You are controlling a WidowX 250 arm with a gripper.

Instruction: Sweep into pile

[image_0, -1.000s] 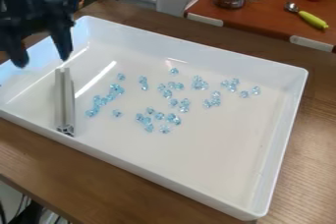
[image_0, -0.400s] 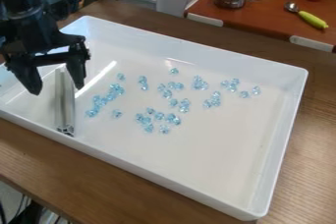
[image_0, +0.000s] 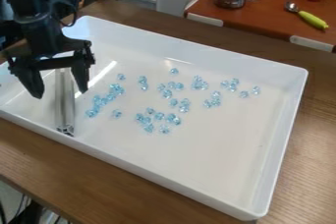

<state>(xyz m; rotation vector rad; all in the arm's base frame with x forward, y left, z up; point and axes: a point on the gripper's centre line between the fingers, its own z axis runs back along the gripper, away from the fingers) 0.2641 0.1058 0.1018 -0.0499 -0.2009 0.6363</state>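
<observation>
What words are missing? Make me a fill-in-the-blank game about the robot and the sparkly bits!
The sparkly bits are light ____.
The tray holding them is ____.
The gripper isn't shut; it is ____.
The wooden table under the tray is ____.

Missing words: blue; white; open; brown.

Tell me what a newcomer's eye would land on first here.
Probably the big white tray, set at a slant across the brown table, with pale blue clear pieces scattered over its floor. Next, the black hand at the upper left, its fingers spread over a pale metal bar lying in the tray's left part.
</observation>
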